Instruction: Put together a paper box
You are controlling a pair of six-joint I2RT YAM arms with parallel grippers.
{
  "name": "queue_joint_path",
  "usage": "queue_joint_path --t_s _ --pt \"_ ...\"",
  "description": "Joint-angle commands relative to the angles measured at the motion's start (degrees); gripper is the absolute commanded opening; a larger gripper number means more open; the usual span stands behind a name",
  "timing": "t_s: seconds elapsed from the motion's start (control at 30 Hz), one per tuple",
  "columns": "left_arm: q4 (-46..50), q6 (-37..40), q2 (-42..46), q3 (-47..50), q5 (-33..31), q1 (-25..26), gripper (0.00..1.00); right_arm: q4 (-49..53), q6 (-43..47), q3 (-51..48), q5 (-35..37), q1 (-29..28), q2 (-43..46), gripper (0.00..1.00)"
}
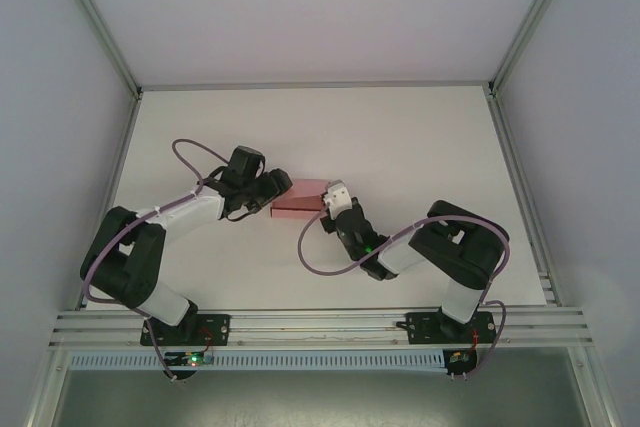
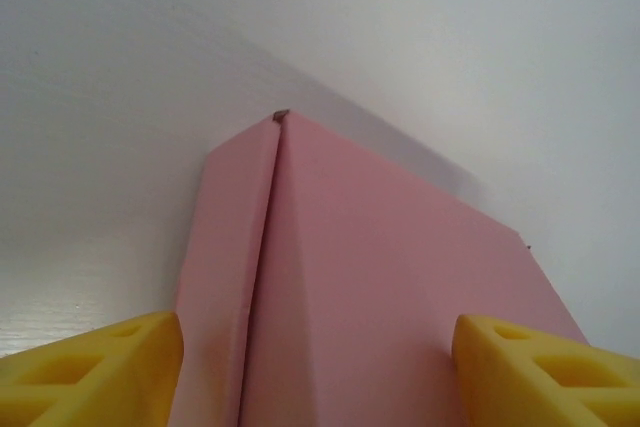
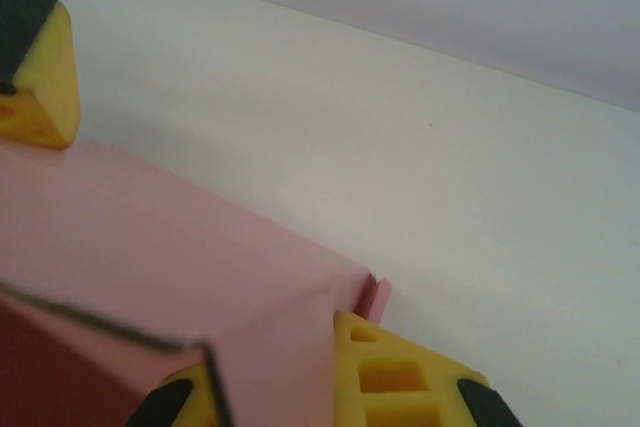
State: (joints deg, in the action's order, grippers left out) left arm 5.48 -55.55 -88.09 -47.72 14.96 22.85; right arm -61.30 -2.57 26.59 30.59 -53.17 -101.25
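Yellow fingertips (image 2: 90,367) sit right up against the lens in the left wrist view, one on each side of a pink ridge. Going by size from there: the room is a plain booth with pale grey walls (image 1: 300,7) and aluminium frame posts (image 1: 95,22) running up the corners. A white table (image 1: 400,137) makes up the floor of it, matte, with a faint grain when you see it up close. Along its near edge runs a ribbed aluminium rail (image 1: 320,325) with both arm bases bolted onto it. The left arm (image 1: 150,247) and right arm (image 1: 450,247) are black and white. Each has a purple cable (image 1: 190,147) looping off it, and both reach in toward the middle of the table.

That's where the paper box (image 1: 300,199) is, a low pink card box lying flat on the table, roughly midway between the side edges. The left gripper (image 1: 275,185) is at its left end, fingers spread with a corner seam of the box between them. Honestly can't tell if they're pressing on the card or not. The right gripper (image 1: 335,197) is at the right end, clamped tight on a thin card wall of the box, right beside a small tab (image 3: 380,297) poking out at the corner. Smallest thing I can spot is a tiny green light (image 1: 187,357) glowing at the left base.
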Motion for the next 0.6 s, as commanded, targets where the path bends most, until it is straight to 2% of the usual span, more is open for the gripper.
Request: queue_joint_path --t_s 0.0,0.1,0.3,0.4,0.57 --pt "0.4 1.5 -1.8 2.0 -1.6 -0.4 0.71 5.7 0.4 -2.5 -3.2 -1.3 0.2 0.11" --pt "-0.2 1.4 -1.5 3.0 -2.1 -0.5 0.69 5.1 0.9 -3.4 -4.8 -1.3 1.6 0.25" --pt "-1.7 1.3 -1.3 5.2 -2.4 -0.5 0.65 6.2 1.2 -4.6 -6.7 -1.4 6.9 0.48" --pt "-2.6 1.5 -1.3 6.4 -2.5 -0.4 0.65 8.7 1.2 -4.9 -7.7 -1.3 10.0 0.54" --pt "-2.9 2.0 -0.8 7.4 -2.9 -0.3 0.65 16.4 1.3 -4.4 -11.3 -1.3 15.3 0.75"
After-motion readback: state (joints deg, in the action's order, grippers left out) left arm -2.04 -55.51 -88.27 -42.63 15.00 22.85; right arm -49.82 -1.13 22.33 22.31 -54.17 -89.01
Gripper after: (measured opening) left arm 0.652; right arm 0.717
